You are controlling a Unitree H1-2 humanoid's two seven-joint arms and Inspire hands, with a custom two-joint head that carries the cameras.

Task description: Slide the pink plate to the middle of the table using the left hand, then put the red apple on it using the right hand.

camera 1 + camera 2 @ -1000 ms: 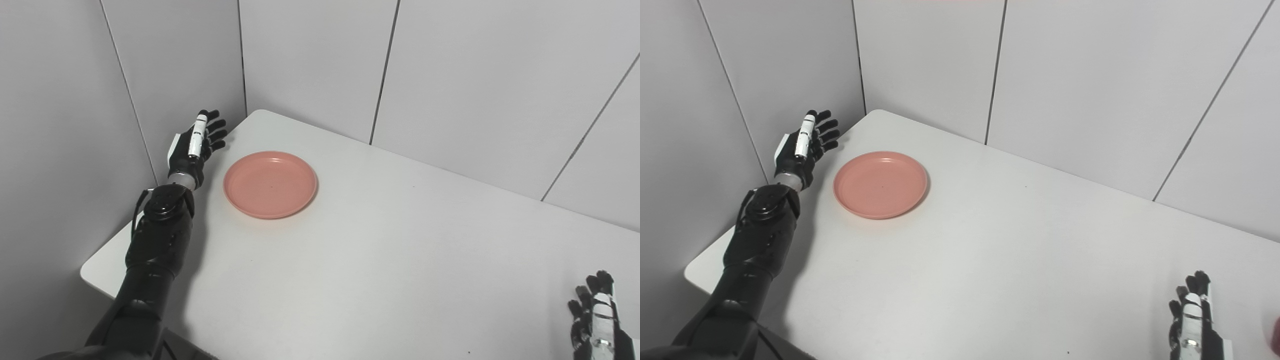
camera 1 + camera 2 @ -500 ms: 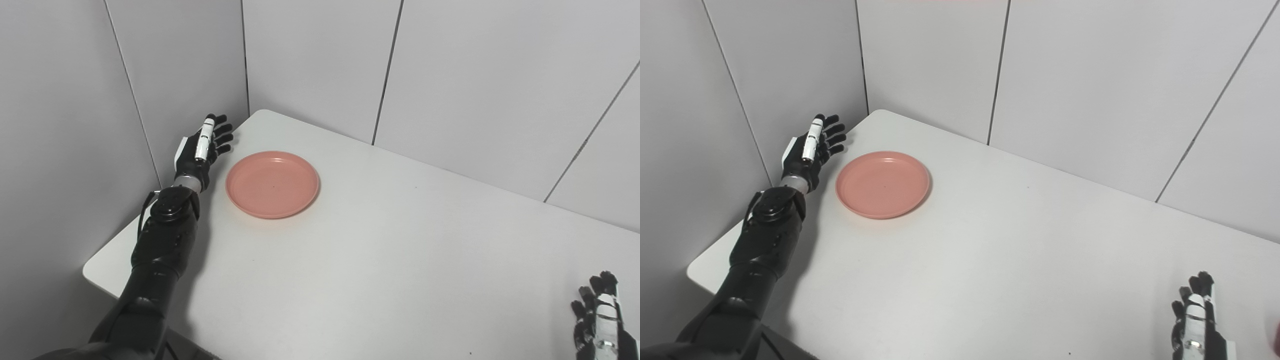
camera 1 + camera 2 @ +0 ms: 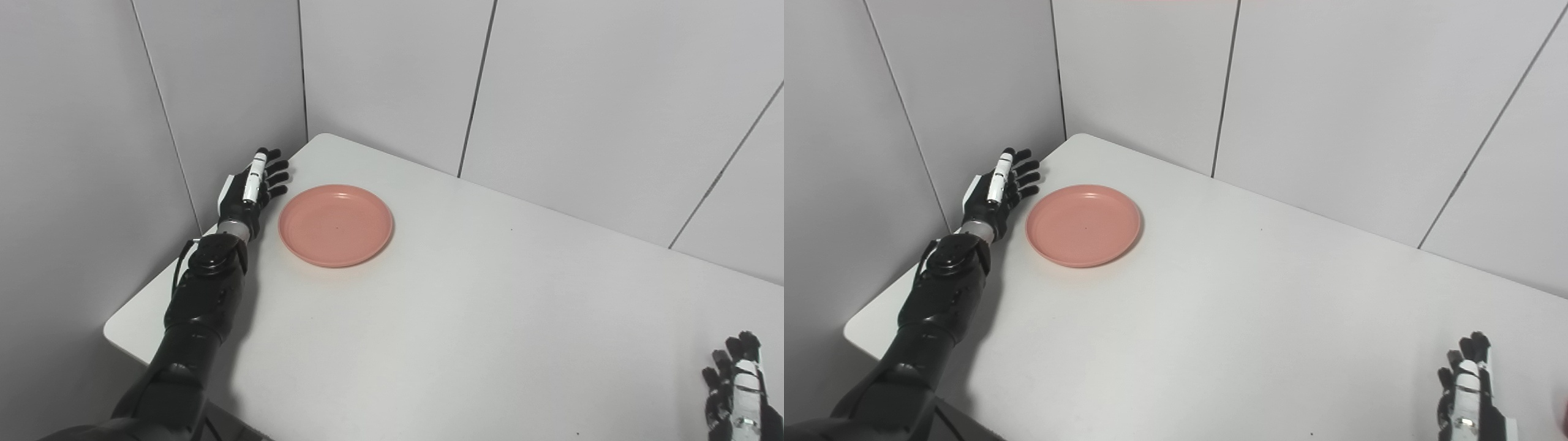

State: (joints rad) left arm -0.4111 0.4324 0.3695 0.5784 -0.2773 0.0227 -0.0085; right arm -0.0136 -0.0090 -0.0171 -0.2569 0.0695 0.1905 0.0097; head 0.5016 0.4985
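While left hand [image 3: 248, 193] (fingers spread) flanks pink plate [image 3: 335, 225]; table [image 3: 490, 318] stretches beyond.

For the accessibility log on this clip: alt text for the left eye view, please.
A black left robot hand, fingers spread and holding nothing, sits just left of an empty pink plate near the far left corner of a white table. The right robot hand, also open, waits at the bottom right edge.

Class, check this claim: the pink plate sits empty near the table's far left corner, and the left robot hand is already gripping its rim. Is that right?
Not quite. The pink plate is empty near the far left corner, but the left robot hand is open beside it, not gripping the rim. The left eye view shows a gap between the two.
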